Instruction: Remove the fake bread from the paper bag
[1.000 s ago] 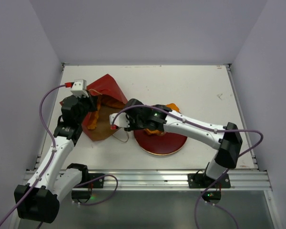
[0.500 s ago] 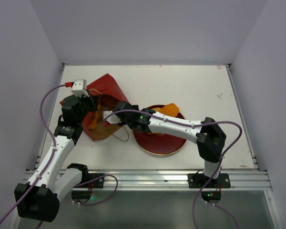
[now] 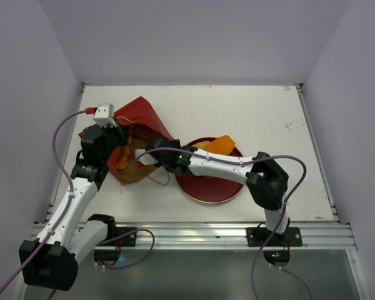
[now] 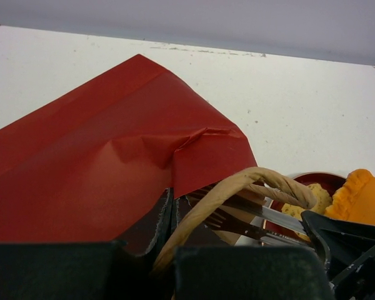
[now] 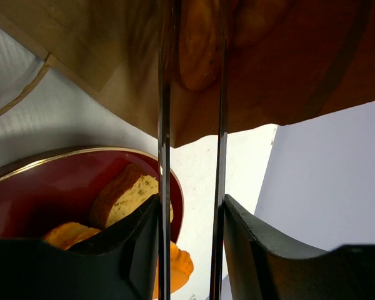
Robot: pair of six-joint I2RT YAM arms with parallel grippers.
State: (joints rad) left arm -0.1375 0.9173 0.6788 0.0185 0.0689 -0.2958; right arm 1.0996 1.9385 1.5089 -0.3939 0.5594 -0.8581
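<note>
Your left pincer (image 3: 117,142) is at the left of the overhead view, pressed together on the upper edge of the paper bag (image 3: 140,115) at its mouth. In the left wrist view the left pincer's two dark fingers (image 4: 165,215) meet on the paper, and a cord handle (image 4: 237,184) arches out just beside them.

The paper bag lies on its side on the bench (image 3: 256,112). Its red end points to the upper left of the overhead view and its brown open mouth faces the lower centre.

Your right pincer (image 3: 144,157) reaches across from the right and sits at that mouth. Its fingers (image 5: 164,94) are spread a little, running up into the brown inside of the bag. An orange loaf (image 5: 200,44) of the fake bread lies inside the bag and shows in the gap between them. You cannot tell from these views whether either finger touches it.

The red plate (image 3: 206,190) sits just right of the bag, under the right forearm. More of the fake bread lies on it. An orange-golden piece (image 3: 220,145) is at the plate's far rim. In the right wrist view a pale slice (image 5: 128,194) lies on the plate, with another orange piece (image 5: 69,234) below it.
</note>
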